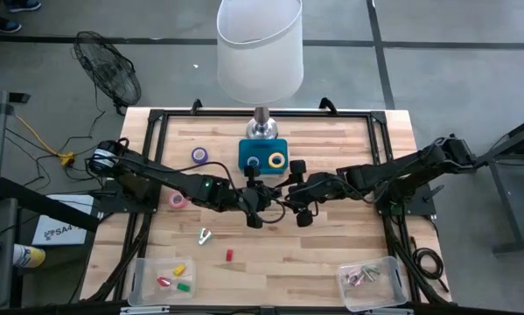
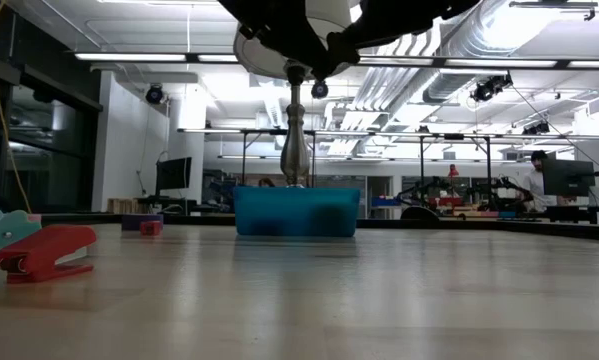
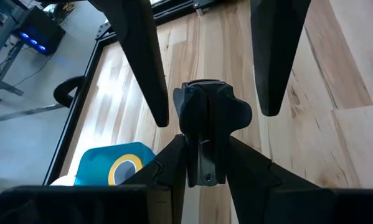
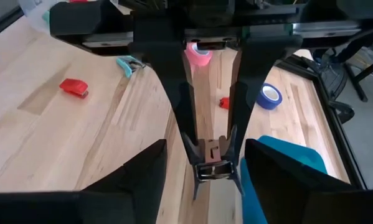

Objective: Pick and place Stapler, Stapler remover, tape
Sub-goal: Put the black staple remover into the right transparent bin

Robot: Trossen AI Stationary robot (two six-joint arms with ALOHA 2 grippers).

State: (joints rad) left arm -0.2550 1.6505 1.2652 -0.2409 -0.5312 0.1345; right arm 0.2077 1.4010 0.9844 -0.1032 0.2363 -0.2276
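At the high view's centre, my left gripper (image 1: pixel 260 206) clamped a black stapler (image 3: pixel 206 134) remover aloft; the right gripper (image 1: pixel 289 199) straddled it, fingers apart. It looked rigid, smooth, best pinched mid-body.

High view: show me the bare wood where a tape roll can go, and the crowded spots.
Bare wood lies between the right bin and the right gripper, and right of the blue tray. Crowded: the centre, where the left gripper holds a dark object, and the left half around the pink tape, stapler remover and red stapler.
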